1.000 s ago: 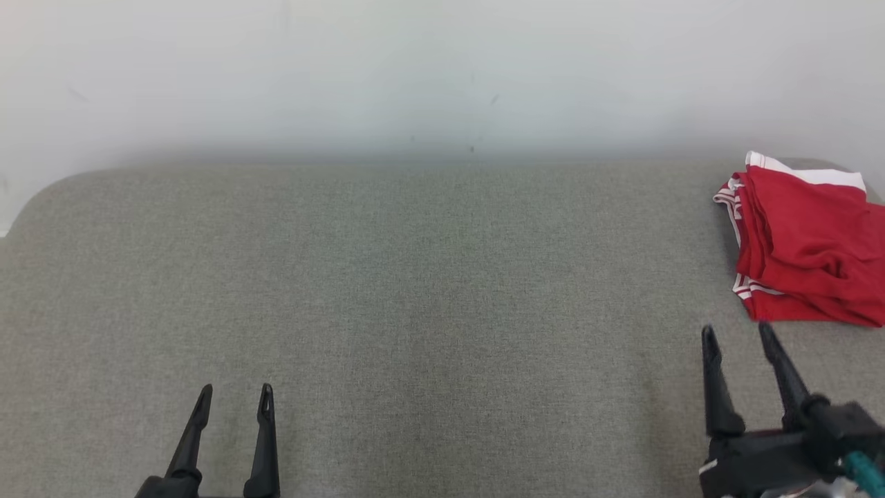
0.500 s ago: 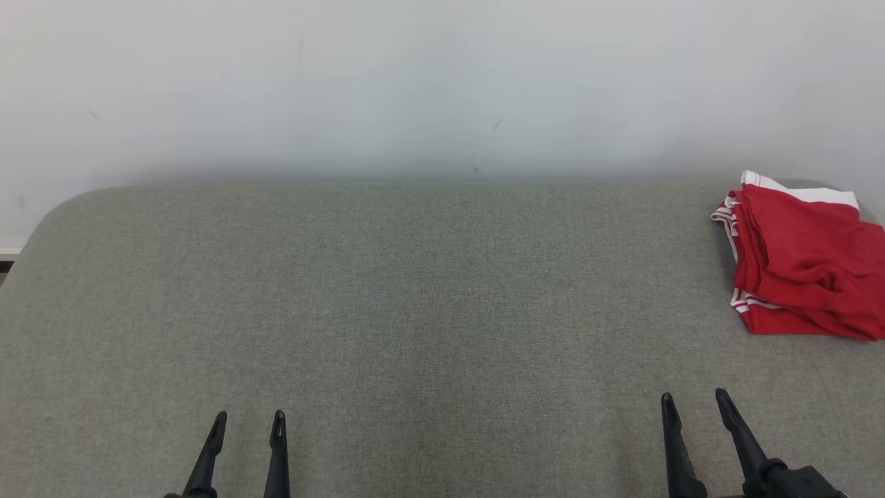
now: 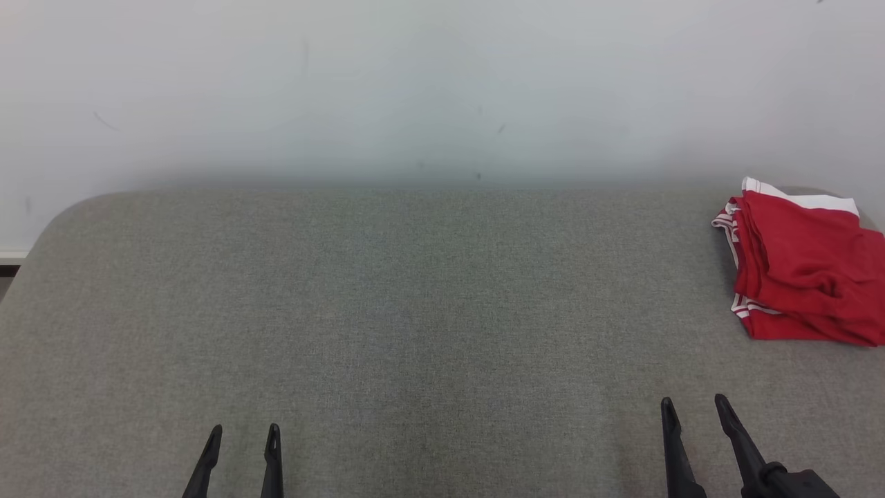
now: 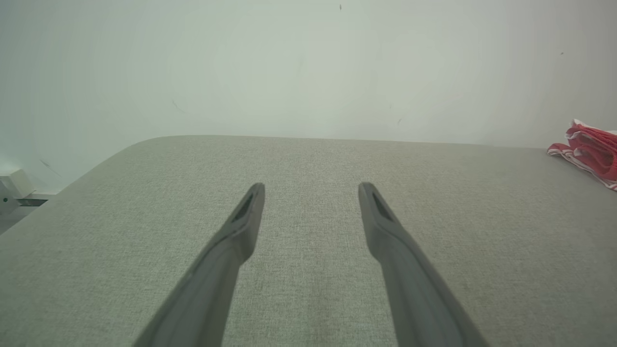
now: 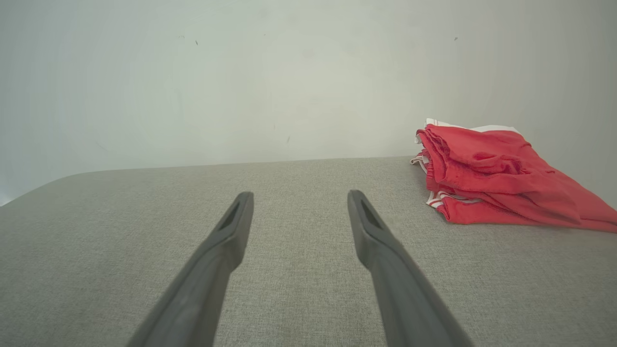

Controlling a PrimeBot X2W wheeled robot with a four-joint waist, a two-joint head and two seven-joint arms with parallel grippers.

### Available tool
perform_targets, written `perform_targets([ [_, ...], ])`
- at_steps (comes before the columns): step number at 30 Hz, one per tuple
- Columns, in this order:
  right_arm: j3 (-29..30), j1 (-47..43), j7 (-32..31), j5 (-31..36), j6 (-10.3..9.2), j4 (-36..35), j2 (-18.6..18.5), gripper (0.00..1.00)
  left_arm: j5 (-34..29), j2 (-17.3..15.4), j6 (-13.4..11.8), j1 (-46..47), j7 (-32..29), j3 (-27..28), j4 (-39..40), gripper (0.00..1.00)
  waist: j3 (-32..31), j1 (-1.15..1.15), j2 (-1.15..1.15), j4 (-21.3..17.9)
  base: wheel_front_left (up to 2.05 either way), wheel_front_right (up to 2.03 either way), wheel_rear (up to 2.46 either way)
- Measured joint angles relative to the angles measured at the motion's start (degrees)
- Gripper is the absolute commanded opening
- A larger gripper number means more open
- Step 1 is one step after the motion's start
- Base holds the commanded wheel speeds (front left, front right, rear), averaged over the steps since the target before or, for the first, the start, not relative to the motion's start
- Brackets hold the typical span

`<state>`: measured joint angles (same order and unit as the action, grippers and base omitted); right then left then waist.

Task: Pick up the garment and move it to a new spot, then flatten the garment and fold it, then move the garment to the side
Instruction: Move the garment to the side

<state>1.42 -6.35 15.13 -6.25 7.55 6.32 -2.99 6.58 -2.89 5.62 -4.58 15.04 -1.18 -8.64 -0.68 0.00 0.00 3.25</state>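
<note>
The garment [image 3: 805, 270] is a red piece with white trim, folded into a compact pile at the far right of the grey cushion; in the right wrist view the garment [image 5: 496, 176] lies ahead and to the right, and in the left wrist view a corner of the garment [image 4: 590, 150] shows at the right edge. My right gripper [image 3: 693, 407] stands open at the lower right, well short of the pile, nothing between its fingers. At the lower left, my left gripper [image 3: 245, 434] is open and empty too. Wrist views show the left gripper [image 4: 311, 189] and right gripper [image 5: 298, 197] over bare fabric.
The grey fabric cushion [image 3: 415, 325] spans the whole width, with a rounded far-left corner. A plain pale wall [image 3: 442, 90] rises right behind its far edge. A strip of floor and baseboard [image 3: 8, 259] shows at the far left.
The camera has tilted, so the whole scene sits lower. Both grippers have drawn back toward the bottom edge; the right one pulled away from the garment, which lies as before.
</note>
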Motion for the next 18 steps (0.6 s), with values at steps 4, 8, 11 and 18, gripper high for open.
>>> perform_targets([
  [4, -0.3, -0.1, 0.0, -0.2, 0.0, 0.3, 0.0, 1.0, 0.0, 0.0, 0.3, -0.1, 0.0, 0.2, -0.5, 1.0, -0.2, 0.0, 0.0, 0.0, 0.0, 0.0, 0.0],
  [8, -0.5, -0.1, 0.0, -0.3, 0.0, 0.7, 0.0, 1.0, -0.1, 0.0, 0.4, -0.2, 0.0, 0.4, -0.6, 1.0, -0.4, 0.0, 0.0, -0.1, 0.0, 0.0, 0.0],
  [11, -0.5, -0.1, 0.0, -0.5, 0.0, 1.0, 0.0, 1.0, -0.1, 0.0, 0.3, -0.4, 0.0, 0.4, -0.5, 1.0, -0.5, 0.0, 0.0, -0.3, 0.0, 0.0, 0.0],
  [18, -0.7, -0.1, 0.0, -0.5, 0.0, 1.2, 0.0, 1.0, -0.1, 0.0, -0.1, -0.8, 0.0, 0.4, -0.4, 1.0, -0.6, 0.0, 0.0, -0.4, 0.0, 0.0, 0.0],
])
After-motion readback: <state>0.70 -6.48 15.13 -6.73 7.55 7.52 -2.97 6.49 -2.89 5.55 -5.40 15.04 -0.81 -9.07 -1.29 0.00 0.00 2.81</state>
